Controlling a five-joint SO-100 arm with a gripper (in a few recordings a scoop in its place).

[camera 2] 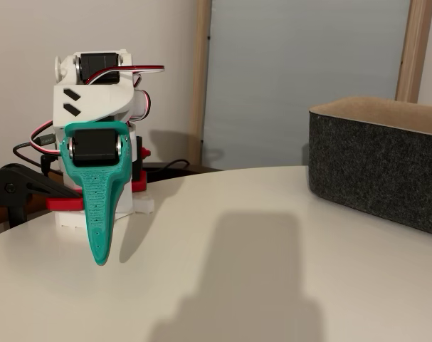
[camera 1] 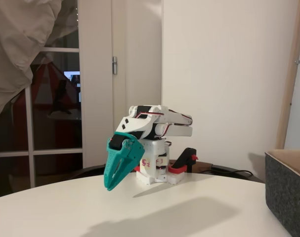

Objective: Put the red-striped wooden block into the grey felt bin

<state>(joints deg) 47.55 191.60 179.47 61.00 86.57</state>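
Both fixed views cut off the grey felt bin (camera 2: 376,171) at the right edge; claw (camera 1: 110,186) closed, empty.

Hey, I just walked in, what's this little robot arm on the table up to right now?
Nothing is being handled at the moment. The arm sits folded over its base, with its teal pincer pointing down just above the white table; the jaws look closed and hold nothing. The grey felt bin stands off to the right in both fixed views, well apart from the arm.
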